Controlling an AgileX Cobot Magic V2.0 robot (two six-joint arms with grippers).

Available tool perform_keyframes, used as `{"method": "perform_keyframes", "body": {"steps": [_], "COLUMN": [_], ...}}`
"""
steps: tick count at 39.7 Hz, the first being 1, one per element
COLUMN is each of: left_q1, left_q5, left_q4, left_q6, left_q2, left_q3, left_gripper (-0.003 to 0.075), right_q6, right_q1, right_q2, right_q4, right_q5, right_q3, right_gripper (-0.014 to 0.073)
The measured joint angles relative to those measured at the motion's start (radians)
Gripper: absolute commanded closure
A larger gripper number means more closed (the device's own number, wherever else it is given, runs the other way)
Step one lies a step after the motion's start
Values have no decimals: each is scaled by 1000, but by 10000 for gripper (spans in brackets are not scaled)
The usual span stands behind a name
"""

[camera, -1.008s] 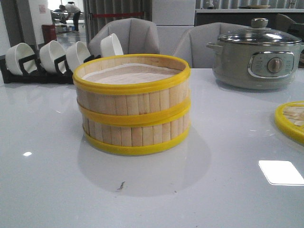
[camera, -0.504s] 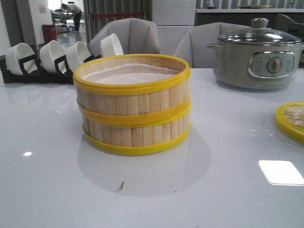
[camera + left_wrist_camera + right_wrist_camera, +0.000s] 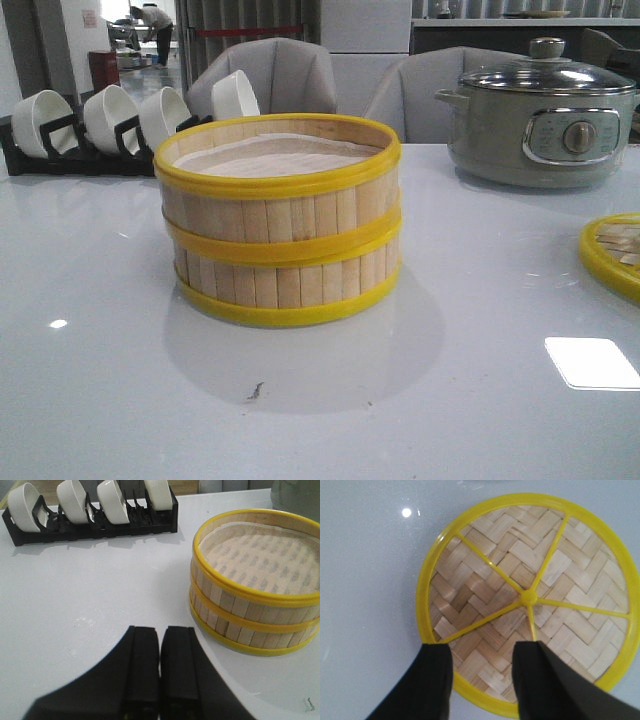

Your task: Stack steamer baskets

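Observation:
Two steamer baskets (image 3: 278, 225) of pale bamboo slats with yellow rims stand stacked in the middle of the table, the upper one showing its pale liner. They also show in the left wrist view (image 3: 252, 582). The flat woven lid (image 3: 615, 255) lies at the table's right edge. My left gripper (image 3: 160, 635) is shut and empty, beside the stack and apart from it. My right gripper (image 3: 482, 652) is open and hovers over the lid (image 3: 530, 595), its fingers above the lid's near rim. Neither gripper shows in the front view.
A black rack with several white bowls (image 3: 100, 120) stands at the back left, also in the left wrist view (image 3: 90, 507). A grey-green electric pot (image 3: 540, 115) with a glass lid stands at the back right. Grey chairs stand behind the table.

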Motion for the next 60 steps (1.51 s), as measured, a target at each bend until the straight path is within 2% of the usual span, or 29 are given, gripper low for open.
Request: {"method": "perform_keyframes", "body": {"steps": [17,32,60], "left_q1": [0,0,0], "left_q5": [0,0,-2], "left_q4": [0,0,0], "left_q6": [0,0,0], "left_q2": [0,0,0], "left_q3": [0,0,0], "left_gripper": [636,636,636], "right_q6": [0,0,0], "right_q1": [-59,-60,-60], "right_q2": [98,181,268], "right_q4": [-25,-25,-27], "right_q5": [5,37,56], "right_q3": [-29,-132,-147], "right_gripper": [204,204,204]}}
